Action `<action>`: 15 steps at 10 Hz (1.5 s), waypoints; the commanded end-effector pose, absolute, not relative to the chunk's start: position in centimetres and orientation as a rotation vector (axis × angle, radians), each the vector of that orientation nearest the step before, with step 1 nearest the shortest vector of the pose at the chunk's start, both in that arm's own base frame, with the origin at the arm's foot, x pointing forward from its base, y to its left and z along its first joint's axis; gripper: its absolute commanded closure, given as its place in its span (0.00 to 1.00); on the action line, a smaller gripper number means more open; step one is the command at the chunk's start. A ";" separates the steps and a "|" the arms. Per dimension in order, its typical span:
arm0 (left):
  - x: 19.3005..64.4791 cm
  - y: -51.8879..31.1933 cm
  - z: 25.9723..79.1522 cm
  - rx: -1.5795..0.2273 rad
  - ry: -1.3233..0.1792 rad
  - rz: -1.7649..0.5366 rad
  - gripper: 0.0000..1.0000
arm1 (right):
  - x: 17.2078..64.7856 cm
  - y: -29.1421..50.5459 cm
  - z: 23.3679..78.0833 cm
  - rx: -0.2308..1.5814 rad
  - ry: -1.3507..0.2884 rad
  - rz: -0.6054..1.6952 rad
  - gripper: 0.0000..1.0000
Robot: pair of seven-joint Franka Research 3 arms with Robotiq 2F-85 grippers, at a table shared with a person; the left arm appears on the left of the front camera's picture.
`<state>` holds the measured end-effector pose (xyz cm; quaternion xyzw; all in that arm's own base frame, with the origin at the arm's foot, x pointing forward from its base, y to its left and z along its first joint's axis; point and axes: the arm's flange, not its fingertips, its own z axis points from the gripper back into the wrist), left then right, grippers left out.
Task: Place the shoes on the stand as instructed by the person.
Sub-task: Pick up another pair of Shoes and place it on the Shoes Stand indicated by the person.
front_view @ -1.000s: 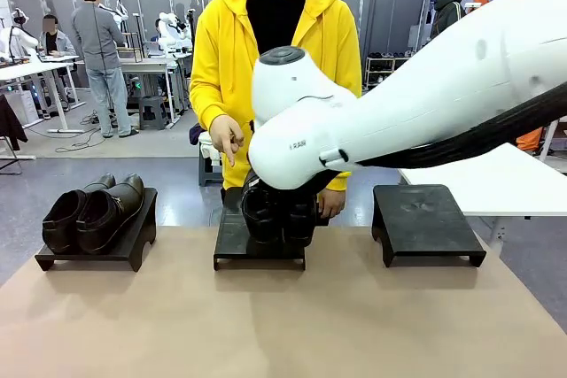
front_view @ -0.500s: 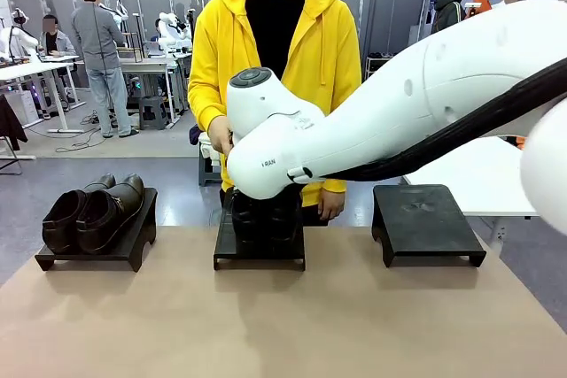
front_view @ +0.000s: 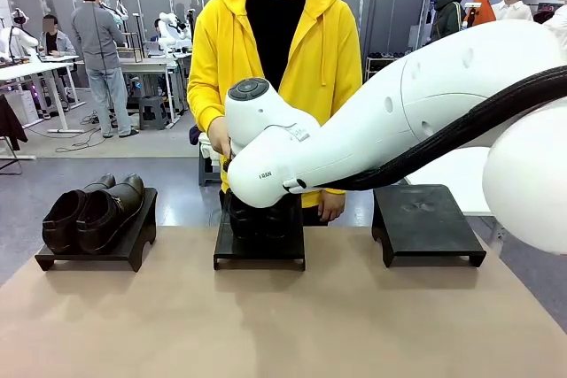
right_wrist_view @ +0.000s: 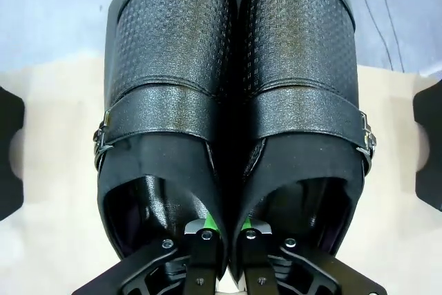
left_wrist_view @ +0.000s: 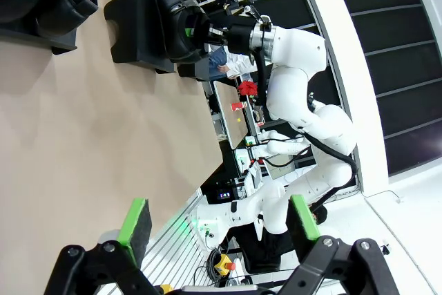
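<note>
Shoes (right_wrist_view: 231, 101) of one black pair sit side by side over the middle stand (front_view: 259, 250), their inner walls pinched together between the right gripper's (right_wrist_view: 224, 229) fingers. A second pair (front_view: 93, 212) rests on the left stand (front_view: 97, 252); the right stand (front_view: 427, 223) is bare. Across the brown surface (front_view: 283, 325) stands the person (front_view: 275, 59) in yellow. The left gripper (left_wrist_view: 217, 222) hangs with its fingers spread wide, holding nothing.

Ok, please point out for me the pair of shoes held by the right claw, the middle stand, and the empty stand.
held pair of shoes (right_wrist_view: 235, 101): right wrist view, on the textured uppers where the two shoes meet.
middle stand (front_view: 259, 252): front view, its front edge.
empty stand (front_view: 425, 219): front view, its bare top.
</note>
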<state>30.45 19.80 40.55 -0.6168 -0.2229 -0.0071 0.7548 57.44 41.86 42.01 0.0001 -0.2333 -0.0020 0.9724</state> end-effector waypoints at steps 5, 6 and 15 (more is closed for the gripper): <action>30.3 19.7 40.6 -1.362 -0.504 -0.032 0.00 | 57.8 42.3 40.1 -0.009 -0.575 -0.043 0.93; 30.3 19.7 40.6 -1.362 -0.504 -0.032 0.00 | 57.7 42.3 40.1 -0.009 -0.567 -0.044 0.93; 30.3 19.7 40.6 -1.362 -0.504 -0.032 0.00 | 57.2 41.9 40.5 -0.009 -0.590 -0.075 0.00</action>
